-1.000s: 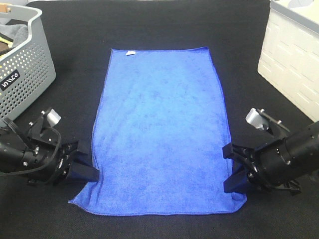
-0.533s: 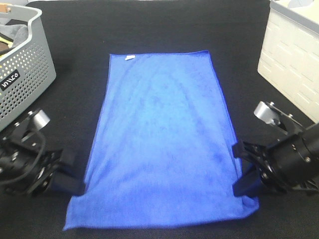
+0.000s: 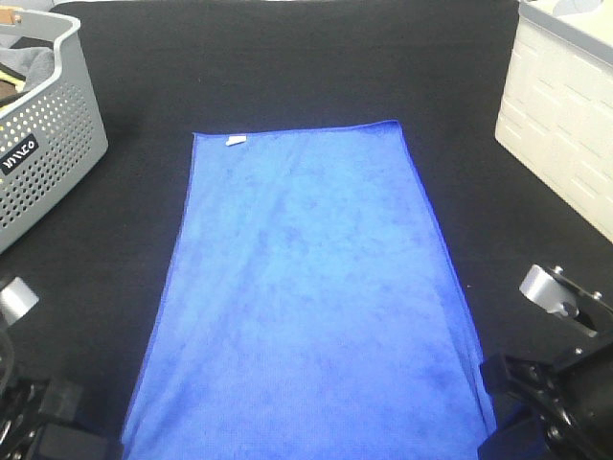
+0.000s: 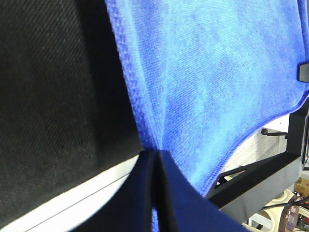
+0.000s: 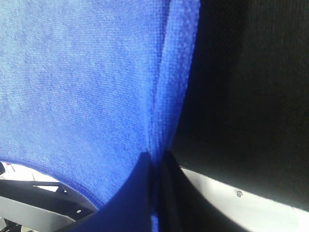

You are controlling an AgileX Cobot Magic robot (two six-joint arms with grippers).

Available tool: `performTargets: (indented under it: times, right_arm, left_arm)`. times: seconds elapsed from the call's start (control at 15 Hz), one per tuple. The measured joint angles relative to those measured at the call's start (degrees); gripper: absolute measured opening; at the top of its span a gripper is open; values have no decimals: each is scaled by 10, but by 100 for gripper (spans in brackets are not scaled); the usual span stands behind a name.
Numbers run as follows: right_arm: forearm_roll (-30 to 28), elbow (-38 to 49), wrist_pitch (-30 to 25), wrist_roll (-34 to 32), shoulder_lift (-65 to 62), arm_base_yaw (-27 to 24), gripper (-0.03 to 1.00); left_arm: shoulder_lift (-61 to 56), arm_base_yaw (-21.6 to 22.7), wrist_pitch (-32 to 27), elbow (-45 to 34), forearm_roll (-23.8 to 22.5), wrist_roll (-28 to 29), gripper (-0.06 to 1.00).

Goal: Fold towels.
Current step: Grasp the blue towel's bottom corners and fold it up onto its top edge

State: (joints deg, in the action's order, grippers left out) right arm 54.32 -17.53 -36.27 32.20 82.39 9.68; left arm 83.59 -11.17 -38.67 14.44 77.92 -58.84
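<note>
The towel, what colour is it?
The towel is bright blue, with a tiny white tag. The exterior high view shows it best.

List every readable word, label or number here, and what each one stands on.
"INNCO", as best it reads: black label on the grey basket.
White tag on the blue towel: too small to read.

The table [image 3: 287,57] is black all over, with a coarse woven surface. A grey perforated basket [image 3: 53,144] sits at its far left, a grey cloth [image 3: 38,65] bunched inside. A white bin [image 3: 560,125] stands at the far right. The table's edge [image 4: 63,200] shows white, with a black frame [image 4: 256,176] beyond it. The light is bright and even.
</note>
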Motion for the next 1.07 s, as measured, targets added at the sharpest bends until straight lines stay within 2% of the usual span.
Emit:
performTargets:
  times: [0.2, 0.33, 0.4, 0.6, 0.73, 0.87, 0.93, 1.07]
  right_arm:
    - [2, -11, 1, 0, -14, 0, 0]
    - [1, -57, 1, -1, -15, 0, 0]
    - [-1, -85, 1, -7, -15, 0, 0]
    - [-42, -186, -17, -46, 16, 0, 0]
    - [-78, -265, -29, -78, 56, 0, 0]
    - [-108, -372, -31, -95, 119, 0, 0]
    - [-108, -372, -31, -95, 119, 0, 0]
    - [-111, -468, -34, -104, 178, 0, 0]
  left_arm:
    - [-2, -1, 0, 8, 7, 1, 0]
    - [-2, -1, 3, 62, 5, 28, 0]
    - [-2, -1, 3, 89, -13, 51, 0]
    - [18, -1, 14, 187, -121, 150, 0]
    - [56, 3, 17, 257, -166, 182, 0]
    - [117, 28, 17, 344, -180, 194, 0]
    - [117, 28, 17, 344, -180, 194, 0]
    - [170, 41, 17, 414, -183, 195, 0]
